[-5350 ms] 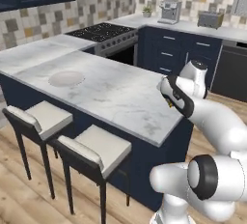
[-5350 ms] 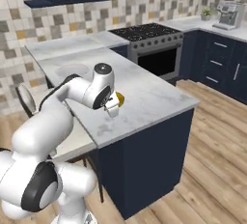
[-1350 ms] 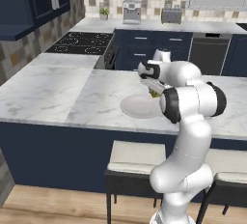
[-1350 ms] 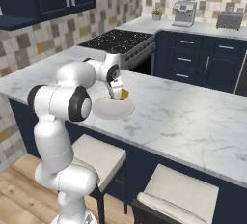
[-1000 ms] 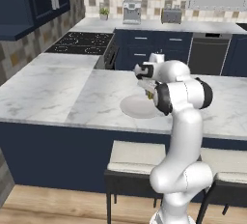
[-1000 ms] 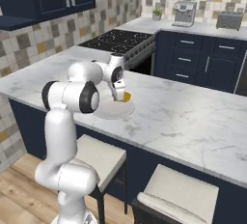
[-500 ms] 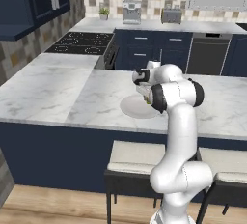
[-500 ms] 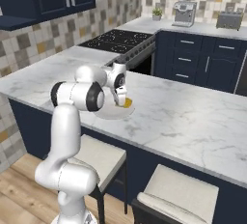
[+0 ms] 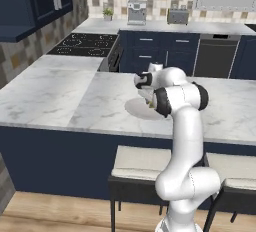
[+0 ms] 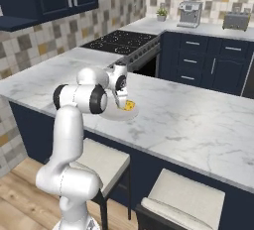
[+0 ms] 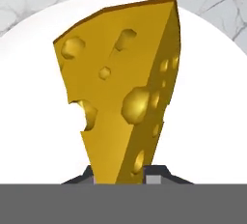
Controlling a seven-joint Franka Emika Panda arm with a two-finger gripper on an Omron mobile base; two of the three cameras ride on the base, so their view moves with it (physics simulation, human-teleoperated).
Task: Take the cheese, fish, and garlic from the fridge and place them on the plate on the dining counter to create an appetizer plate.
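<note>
The gripper hangs low over the plate on the dining counter, its fingers drawn nearly together on the narrow end of the cheese; in the hand view the yellow-orange wedge rises from between the two dark finger tips at 6 o'clock and widens toward 12 o'clock, its holed faces turned to the camera, with the pale round plate spread behind it on every side and veined marble showing past the plate's rim at 11 and 1 o'clock. Whether the wedge already touches the plate cannot be told. In the right base view the cheese sits at the 3 o'clock side of the plate, just beside the wrist, and the plate lies near the counter's front edge above a cream-cushioned stool. In the left base view the gripper is folded in close to the arm's own elbow, the plate spreading toward 9 o'clock from it and a sliver of the cheese just showing beside the dark joint. At 11 o'clock in the left-hand counter run stands the stove and, at 12 o'clock on the back counter, a coffee machine and a toaster
</note>
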